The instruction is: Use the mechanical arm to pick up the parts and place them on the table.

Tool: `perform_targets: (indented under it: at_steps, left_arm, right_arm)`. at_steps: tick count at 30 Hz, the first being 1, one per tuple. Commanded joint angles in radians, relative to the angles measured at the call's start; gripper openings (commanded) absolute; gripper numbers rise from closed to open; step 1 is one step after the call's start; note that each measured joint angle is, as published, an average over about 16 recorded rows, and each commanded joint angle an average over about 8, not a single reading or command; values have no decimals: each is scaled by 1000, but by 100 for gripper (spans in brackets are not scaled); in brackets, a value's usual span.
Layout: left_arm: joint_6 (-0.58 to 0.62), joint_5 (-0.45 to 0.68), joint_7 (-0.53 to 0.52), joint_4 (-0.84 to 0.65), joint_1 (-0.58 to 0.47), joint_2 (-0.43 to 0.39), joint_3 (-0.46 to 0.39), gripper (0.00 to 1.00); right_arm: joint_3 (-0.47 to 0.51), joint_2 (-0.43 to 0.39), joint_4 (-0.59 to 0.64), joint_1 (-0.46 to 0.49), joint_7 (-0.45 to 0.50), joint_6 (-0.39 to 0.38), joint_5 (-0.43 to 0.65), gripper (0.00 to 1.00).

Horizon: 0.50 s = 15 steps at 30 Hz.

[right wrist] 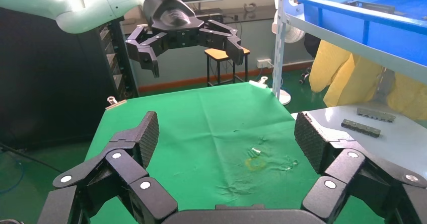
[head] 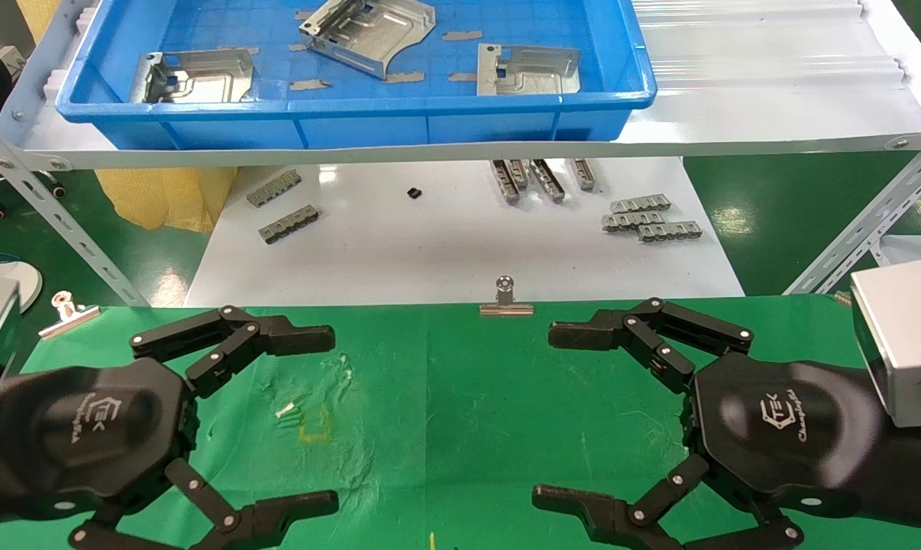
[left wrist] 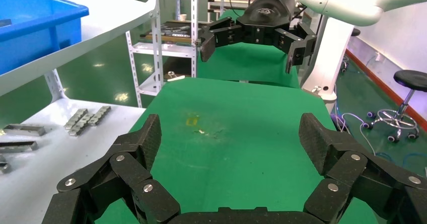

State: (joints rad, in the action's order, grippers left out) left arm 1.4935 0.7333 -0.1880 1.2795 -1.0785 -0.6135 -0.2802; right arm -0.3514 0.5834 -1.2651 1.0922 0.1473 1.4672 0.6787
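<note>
Three silver sheet-metal parts lie in the blue bin on the shelf at the back: one at the left (head: 197,76), one tilted in the middle (head: 369,34), one at the right (head: 528,70). My left gripper (head: 319,420) is open and empty over the left of the green table (head: 445,397). My right gripper (head: 556,416) is open and empty over its right. They face each other. In the left wrist view my own gripper (left wrist: 229,138) is wide open and the other arm's gripper (left wrist: 249,48) shows across the cloth; the right wrist view (right wrist: 226,136) mirrors this.
The blue bin (head: 353,122) sits on a white metal-framed shelf (head: 773,114). Below it, a glossy white tabletop (head: 445,244) holds small grey notched strips (head: 647,218). Binder clips (head: 506,302) fasten the cloth's far edge. A wrinkled patch with a yellow mark (head: 315,424) lies left of centre.
</note>
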Motion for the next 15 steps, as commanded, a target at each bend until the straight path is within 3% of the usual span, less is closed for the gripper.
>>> perform_targets:
  at_steps: [1,15]
  left_arm:
    - [0,0,0,0,0,0,0,100]
    - [0,0,0,0,0,0,0,100]
  right_arm:
    - [0,0,0,0,0,0,0,100]
    - [0,0,0,0,0,0,0,100]
